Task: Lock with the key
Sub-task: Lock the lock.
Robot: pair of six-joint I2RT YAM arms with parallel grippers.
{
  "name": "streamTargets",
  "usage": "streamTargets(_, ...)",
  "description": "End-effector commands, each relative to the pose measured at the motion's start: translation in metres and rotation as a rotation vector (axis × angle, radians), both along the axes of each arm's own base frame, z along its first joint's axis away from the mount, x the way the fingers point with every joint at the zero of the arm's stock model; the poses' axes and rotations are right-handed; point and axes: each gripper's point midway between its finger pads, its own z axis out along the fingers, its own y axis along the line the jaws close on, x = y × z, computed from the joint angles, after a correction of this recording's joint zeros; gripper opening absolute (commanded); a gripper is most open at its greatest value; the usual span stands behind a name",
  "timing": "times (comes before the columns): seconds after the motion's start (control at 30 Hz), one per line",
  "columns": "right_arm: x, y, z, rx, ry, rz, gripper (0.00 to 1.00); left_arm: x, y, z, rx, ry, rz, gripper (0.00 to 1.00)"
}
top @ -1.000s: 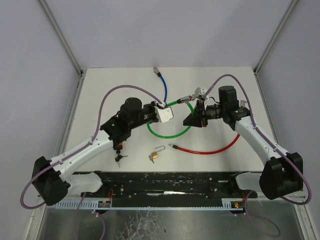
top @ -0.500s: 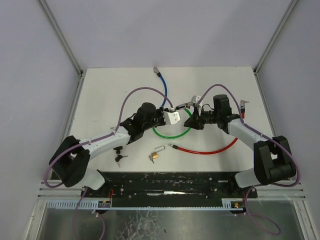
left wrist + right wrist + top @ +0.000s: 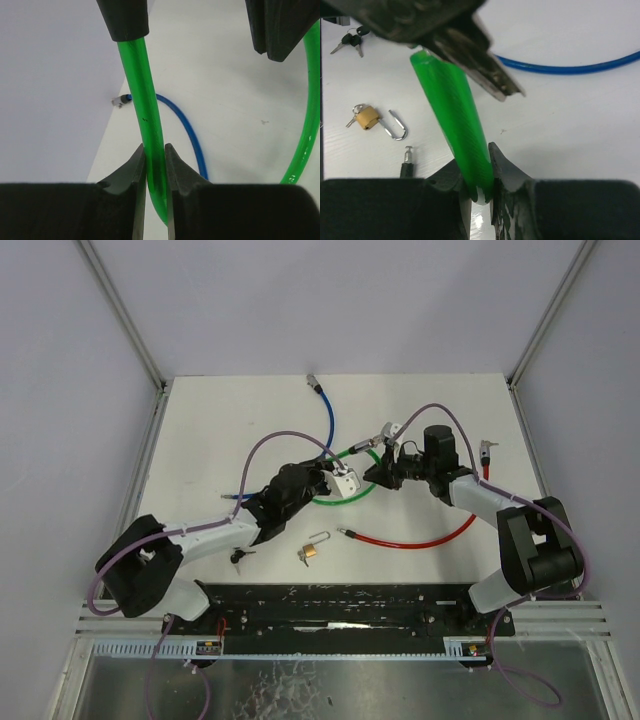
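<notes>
- Top view: left tool [image 3: 348, 478] and right tool [image 3: 378, 474] meet mid-desk, both on the green cable [image 3: 338, 499].
- The padlock [image 3: 310, 553] lies on the desk [image 3: 220, 430] nearer the arm bases, shackle swung open, apart from both tools.
- Spare keys [image 3: 238, 557] lie to its left, the red cable [image 3: 420, 540] end just to its right, and the blue cable [image 3: 328, 420] further back.
- Left wrist view: left tool is narrow, fingers pinching the green cable. The cable runs up to a finger of the other tool.
- Right wrist view: right tool is narrow, clamped on the green cable. The padlock is in the background, and a key looks to be sitting in its body.
- Step, as judged: cable handling between the two tools, prep before locking. The padlock is untouched.
- Next likely calls for bringing the cable to the open shackle. One tool must let go to press the shackle shut and turn the key. Risk: the cable springs away once released.
</notes>
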Motion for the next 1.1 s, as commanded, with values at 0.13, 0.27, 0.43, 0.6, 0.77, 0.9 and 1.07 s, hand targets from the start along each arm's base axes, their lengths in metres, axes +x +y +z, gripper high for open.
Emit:
streamTargets(0.13, 0.041, 0.011, 0.036, 0.056, -0.339, -0.041, 0.06, -0.013, -0.014, -0.015, 0.139, -0.161, -0.034, 0.00)
streamTargets(0.27, 0.043, 0.009, 0.024, 0.042, -0.331, -0.055, 0.17, -0.007, -0.012, -0.033, 0.185, -0.181, 0.002, 0.00)
streamTargets(0.43, 0.040, 0.007, 0.015, 0.020, -0.314, -0.051, 0.25, -0.003, -0.010, -0.043, 0.205, -0.184, 0.022, 0.00)
streamTargets(0.6, 0.034, 0.002, 0.007, -0.026, -0.319, -0.036, 0.33, -0.001, -0.005, -0.039, 0.197, -0.207, 0.055, 0.00)
streamTargets(0.77, 0.028, -0.003, 0.002, -0.043, -0.320, -0.022, 0.34, 0.000, -0.002, -0.039, 0.201, -0.213, 0.074, 0.00)
streamTargets(0.9, 0.024, -0.009, 0.003, -0.033, -0.303, -0.014, 0.38, 0.002, 0.000, -0.040, 0.203, -0.208, 0.090, 0.00)
streamTargets(1.07, 0.024, -0.022, 0.006, -0.037, -0.289, -0.026, 0.49, 0.006, 0.002, -0.043, 0.202, -0.187, 0.112, 0.00)
